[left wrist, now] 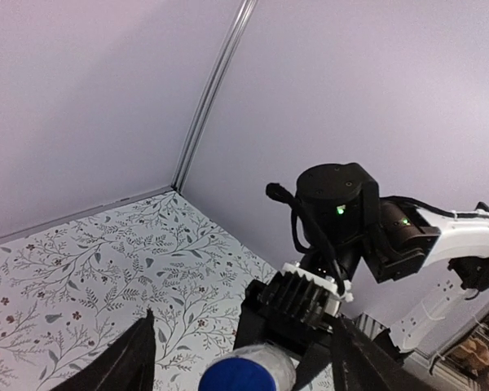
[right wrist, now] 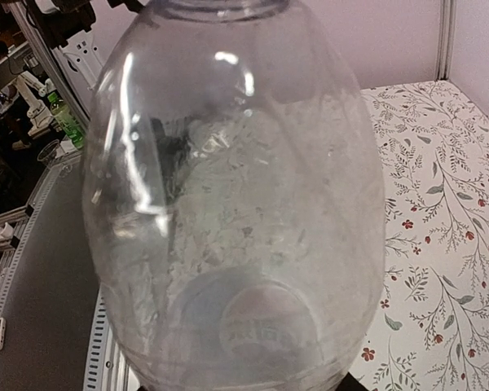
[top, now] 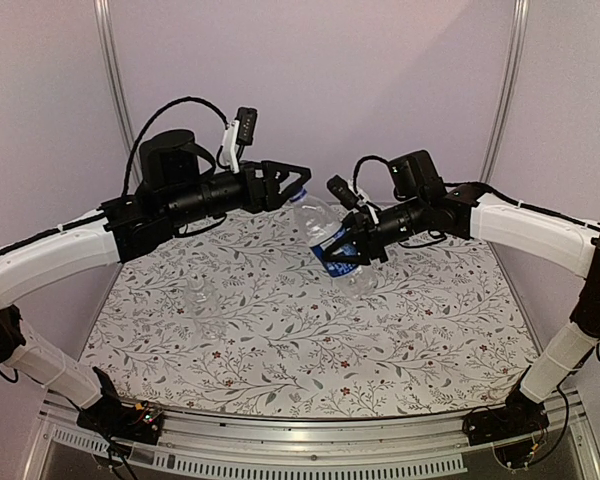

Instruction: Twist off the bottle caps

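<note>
The taller bottle (top: 332,238), clear with a blue-and-white label band, hangs tilted above the table with my right gripper (top: 348,250) shut on its lower body. Its blue cap (top: 302,193) points up and left. My left gripper (top: 298,186) is open around that cap. In the left wrist view the cap (left wrist: 236,376) sits between the two dark fingers (left wrist: 130,358) with a gap on each side. The bottle (right wrist: 236,204) fills the right wrist view and hides that gripper's fingers. The shorter bottle (top: 205,300), nearly see-through, stands on the table at the left.
A floral cloth (top: 310,350) covers the table. Pale walls with metal corner posts (top: 110,70) close off the back and sides. The right arm's wrist (left wrist: 342,220) is just behind the cap in the left wrist view.
</note>
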### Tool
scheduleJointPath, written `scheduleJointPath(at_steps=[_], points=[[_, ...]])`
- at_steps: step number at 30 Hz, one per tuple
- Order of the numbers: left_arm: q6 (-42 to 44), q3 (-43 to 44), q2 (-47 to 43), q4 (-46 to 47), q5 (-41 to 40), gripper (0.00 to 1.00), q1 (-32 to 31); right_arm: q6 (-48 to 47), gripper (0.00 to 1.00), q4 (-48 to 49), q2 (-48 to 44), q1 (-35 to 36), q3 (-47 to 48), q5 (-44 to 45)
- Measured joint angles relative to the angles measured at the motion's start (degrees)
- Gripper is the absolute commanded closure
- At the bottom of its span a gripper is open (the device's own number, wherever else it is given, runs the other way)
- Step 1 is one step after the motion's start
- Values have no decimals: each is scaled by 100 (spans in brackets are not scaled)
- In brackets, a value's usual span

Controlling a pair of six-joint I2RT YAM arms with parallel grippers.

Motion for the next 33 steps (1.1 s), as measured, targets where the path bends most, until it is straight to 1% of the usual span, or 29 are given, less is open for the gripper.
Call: scheduleJointPath(at_steps=[3,5,7,14,17,19,22,25,27,33], points=[[177,0,-4,42,85,14,22,0,62,-31,0,0,0,-11],[286,0,-15,72,293,13,66,-2,62,-35,0,0,0,-72],[382,0,-22,142,623,12,166,-4,62,-39,0,0,0,-177],[442,-17,-33,647,2212,15,767,-76,62,-70,0,0,0,-811],[538,-17,-20,844,2942,17,872,-116,62,-81,0,0,0,-1088],[568,-17,15,1001,3414,19,874,-136,62,-98,0,0,0,-1281],[553,-7,153,1300,4009,24,874,-157,62,-111,0,0,0,-1493],[507,90,411,1526,4433,29,874,-175,62,-129,0,0,0,-1637],[455,133,581,1663,4621,32,874,-184,62,-146,0,0,0,-1676],[273,140,824,1915,4929,49,874,-203,62,-162,2,0,0,-1740]])
